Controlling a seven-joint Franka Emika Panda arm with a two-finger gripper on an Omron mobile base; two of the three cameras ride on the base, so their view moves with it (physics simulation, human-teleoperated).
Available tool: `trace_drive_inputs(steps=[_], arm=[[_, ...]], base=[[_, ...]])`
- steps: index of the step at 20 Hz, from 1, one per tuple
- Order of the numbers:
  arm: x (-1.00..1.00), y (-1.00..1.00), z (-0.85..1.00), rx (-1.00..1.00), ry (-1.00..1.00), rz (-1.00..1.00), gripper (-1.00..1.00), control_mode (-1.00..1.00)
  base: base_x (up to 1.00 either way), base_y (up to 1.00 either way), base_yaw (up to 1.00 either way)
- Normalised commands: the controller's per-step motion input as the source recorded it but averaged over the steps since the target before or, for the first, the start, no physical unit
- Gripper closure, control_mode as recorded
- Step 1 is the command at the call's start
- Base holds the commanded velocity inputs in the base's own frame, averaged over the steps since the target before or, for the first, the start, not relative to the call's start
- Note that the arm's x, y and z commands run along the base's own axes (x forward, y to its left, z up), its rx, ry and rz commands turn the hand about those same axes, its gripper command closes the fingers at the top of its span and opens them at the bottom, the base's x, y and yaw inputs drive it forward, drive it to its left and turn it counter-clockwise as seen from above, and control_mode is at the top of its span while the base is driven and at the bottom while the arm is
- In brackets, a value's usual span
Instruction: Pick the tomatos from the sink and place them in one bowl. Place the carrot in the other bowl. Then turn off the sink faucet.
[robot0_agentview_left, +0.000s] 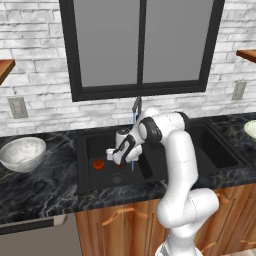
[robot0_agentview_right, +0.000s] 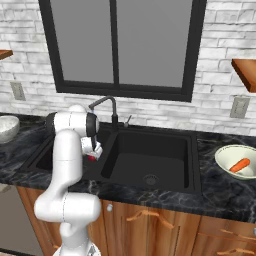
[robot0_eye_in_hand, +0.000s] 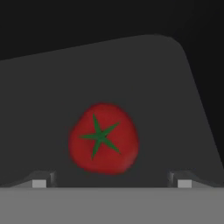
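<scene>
Your gripper (robot0_eye_in_hand: 111, 183) is spread wide, holding nothing. The tomato (robot0_eye_in_hand: 104, 138) sits on the sink (robot0_agentview_left: 90, 150) floor, left basin, dead ahead between the fingertips (stem up, centred).

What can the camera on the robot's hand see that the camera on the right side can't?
The hand view sees the round red tomato close up, with its green star-shaped stem, lying on the black sink floor between the open gripper tips. The right base view sees the orange carrot in the smooth pale cream-greenish bowl, the dark gooseneck faucet, the window and the mottled grey-white bowl. Both share the black sink and a bit of red tomato.
</scene>
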Motion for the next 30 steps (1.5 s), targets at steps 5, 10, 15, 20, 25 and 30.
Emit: trace_drive_inputs(steps=[5, 10, 15, 20, 25, 30], arm=[[0.27, 0.03, -0.19, 0.00, 0.00, -0.02, -1.00, -1.00], [0.20, 0.00, -0.21, 0.00, 0.01, -0.02, -1.00, -1.00], [0.13, 0.00, -0.21, 0.00, 0.03, -0.02, -1.00, -1.00], [0.15, 0.00, -0.20, 0.00, 0.08, -0.01, 1.00, -1.00], [0.05, 0.00, -0.05, 0.00, 0.05, 0.00, 1.00, -1.00], [-0.08, 0.00, 0.00, 0.00, -0.05, 0.00, 1.00, -1.00]], base=[[0.00, 0.00, 0.00], [0.00, 0.00, 0.00], [0.00, 0.00, 0.00], [0.00, 0.00, 0.00], [0.00, 0.00, 0.00], [0.00, 0.00, 0.00]])
